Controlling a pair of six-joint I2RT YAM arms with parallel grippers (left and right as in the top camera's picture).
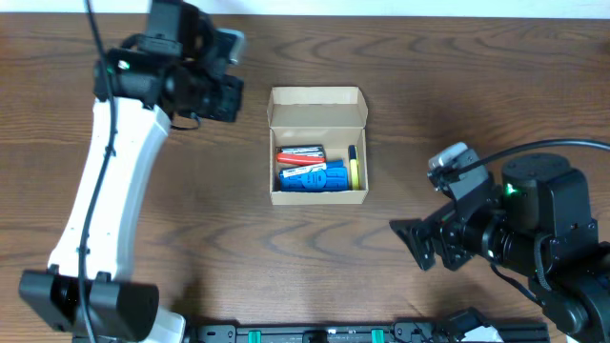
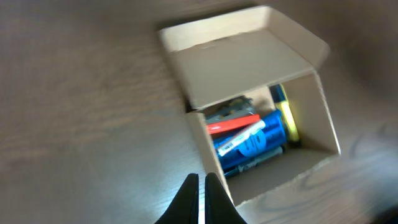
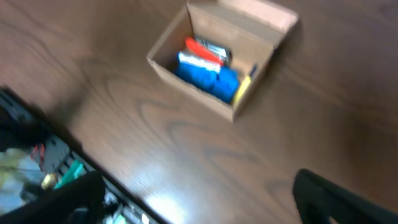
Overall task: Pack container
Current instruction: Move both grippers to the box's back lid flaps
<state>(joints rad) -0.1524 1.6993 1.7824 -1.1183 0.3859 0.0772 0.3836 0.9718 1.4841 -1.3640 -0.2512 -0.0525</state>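
Observation:
The container (image 1: 318, 195) is a small tan cardboard box in the middle of the table, with its flap lid (image 1: 316, 110) standing open at the back. Inside lie a blue item (image 1: 313, 176), a red marker (image 1: 297, 153) and a yellow item (image 1: 353, 167). My left gripper (image 1: 229, 97) hovers left of the box's back corner. In the left wrist view it (image 2: 202, 186) is shut and empty, just outside the box wall (image 2: 210, 155). My right gripper (image 1: 424, 246) is open and empty, off to the box's front right. The right wrist view shows the container (image 3: 189, 92) well ahead of that gripper (image 3: 199, 199).
A black rail with green parts (image 1: 324, 333) runs along the table's front edge and shows at the left of the right wrist view (image 3: 56, 174). The left arm's white link (image 1: 105, 181) slants across the left side of the wooden table (image 1: 457, 86).

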